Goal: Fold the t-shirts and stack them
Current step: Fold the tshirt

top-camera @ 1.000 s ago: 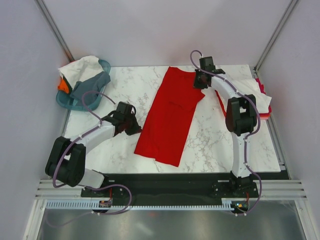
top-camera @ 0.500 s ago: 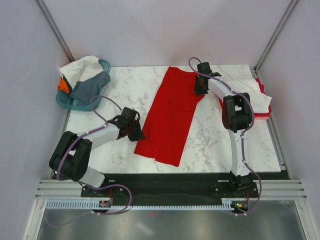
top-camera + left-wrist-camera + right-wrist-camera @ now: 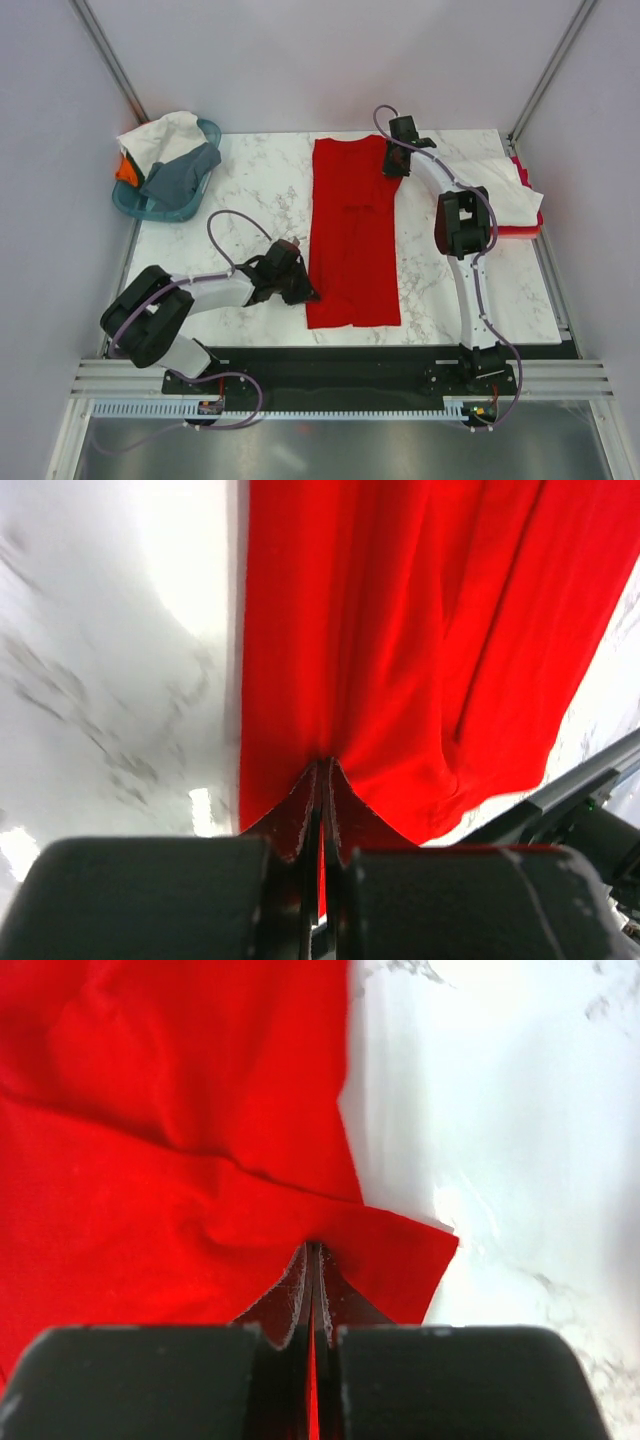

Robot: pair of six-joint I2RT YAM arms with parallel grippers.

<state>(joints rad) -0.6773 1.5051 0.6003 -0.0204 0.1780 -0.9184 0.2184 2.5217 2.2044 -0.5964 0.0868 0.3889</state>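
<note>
Seen from above, the red t-shirt (image 3: 352, 240) lies as a long narrow strip down the middle of the marble table (image 3: 250, 190). My left gripper (image 3: 305, 294) is clamped on its left edge near the close end, and my right gripper (image 3: 391, 167) is clamped on its right edge near the far end. I judge the lengthwise fold done, so next I must bring one end over the other, keeping the edges square, before moving it to the folded shirts (image 3: 510, 188) at the right.
</note>
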